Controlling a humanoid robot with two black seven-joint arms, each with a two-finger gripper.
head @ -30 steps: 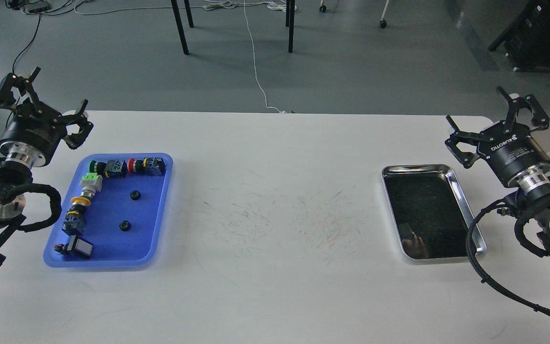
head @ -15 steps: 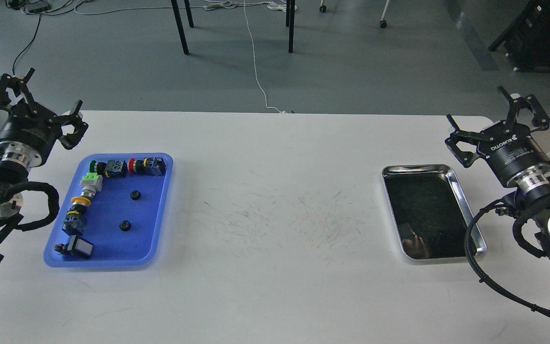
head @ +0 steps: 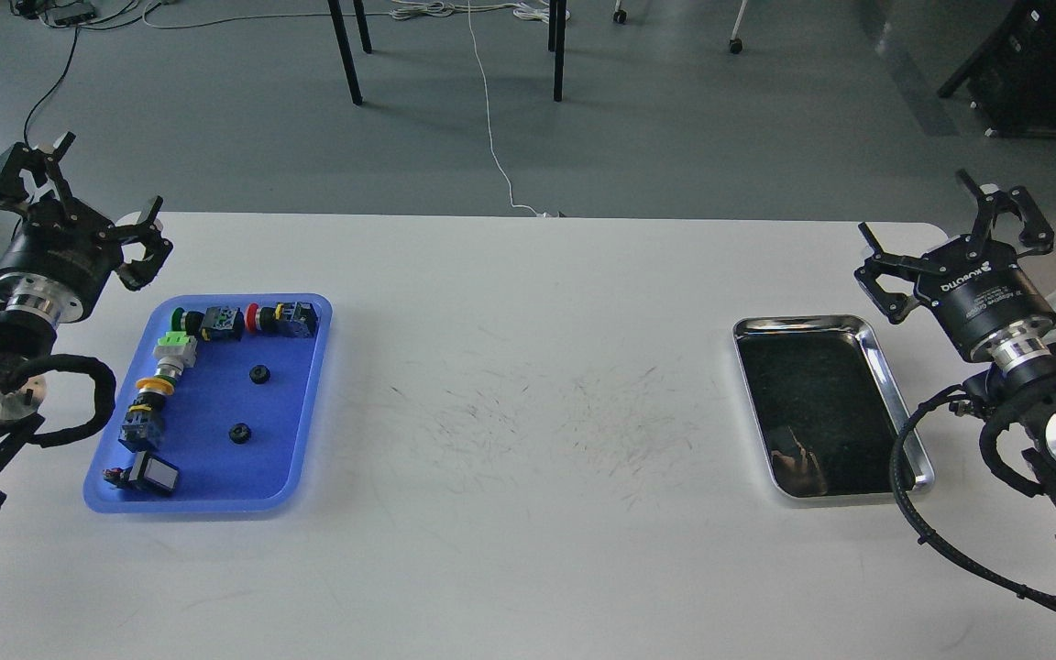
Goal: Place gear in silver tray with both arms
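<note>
Two small black gears lie in the blue plastic tray [head: 299, 477] at the left, one [head: 259, 374] farther back, one [head: 239, 433] nearer. The silver tray [head: 876, 353] lies empty at the right of the white table. My left gripper [head: 79, 188] is open and empty, raised beyond the blue tray's far left corner. My right gripper [head: 936, 225] is open and empty, raised just beyond the silver tray's far right corner.
The blue tray also holds several push-button switches [head: 207, 323] along its far and left sides. The white table [head: 528, 412] has scuff marks in its middle. Chair legs and cables stand on the floor beyond the table.
Both grippers have shifted only slightly: the left moved a little left and back, the right arm edged slightly. Nothing was picked up.
</note>
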